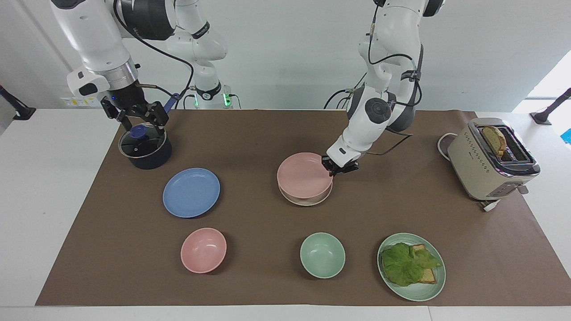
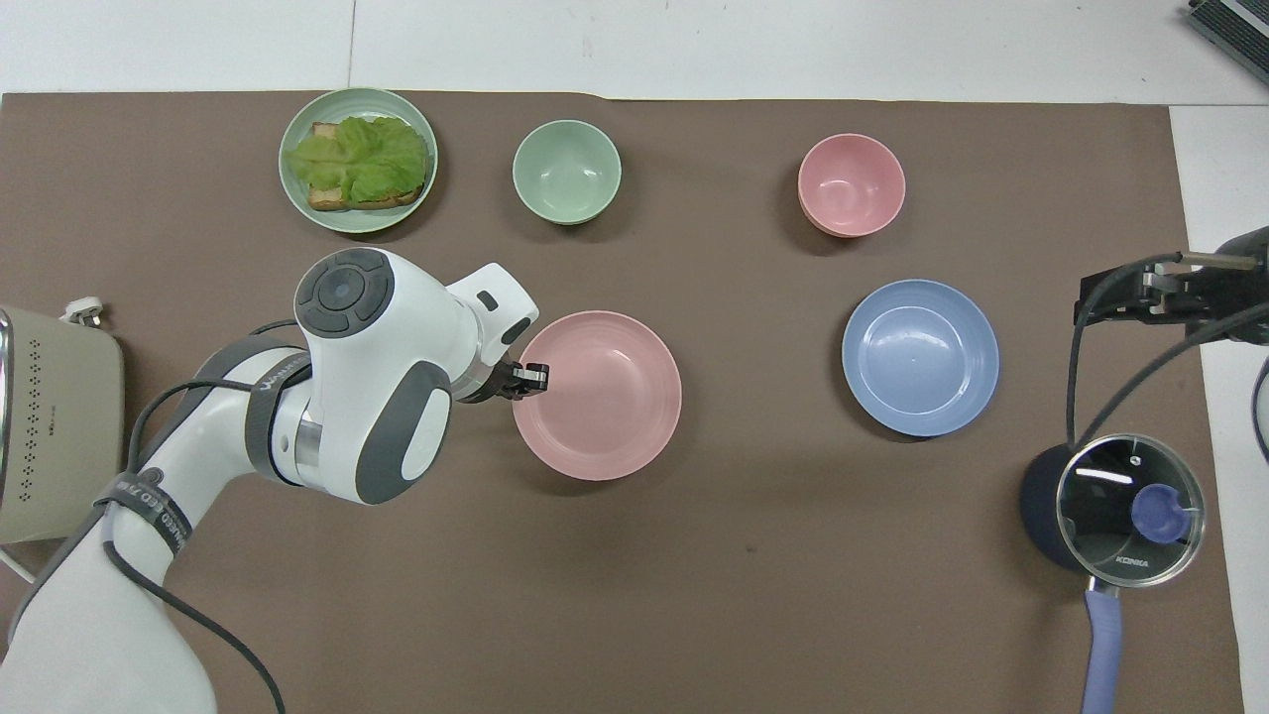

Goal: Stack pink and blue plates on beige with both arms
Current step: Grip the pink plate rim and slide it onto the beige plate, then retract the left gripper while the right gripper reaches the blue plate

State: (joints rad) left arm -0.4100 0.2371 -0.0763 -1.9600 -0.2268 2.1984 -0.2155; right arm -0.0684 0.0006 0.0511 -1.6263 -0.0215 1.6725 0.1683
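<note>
The pink plate (image 1: 304,175) (image 2: 598,395) sits over the beige plate (image 1: 308,200) at the middle of the mat, covering it almost fully. Only the beige rim shows, in the facing view. My left gripper (image 1: 333,168) (image 2: 530,379) is shut on the pink plate's rim, at the side toward the left arm's end of the table. I cannot tell whether the pink plate rests fully on the beige one. The blue plate (image 1: 191,192) (image 2: 920,357) lies flat toward the right arm's end. My right gripper (image 1: 142,122) waits open high over the mat, beside the blue plate.
A dark pot with a glass lid (image 1: 145,149) stands nearer the robots than the right gripper. Farther from the robots are a pink bowl (image 1: 203,249), a green bowl (image 1: 322,255) and a green plate with lettuce and toast (image 1: 411,266). A toaster (image 1: 490,158) stands at the left arm's end.
</note>
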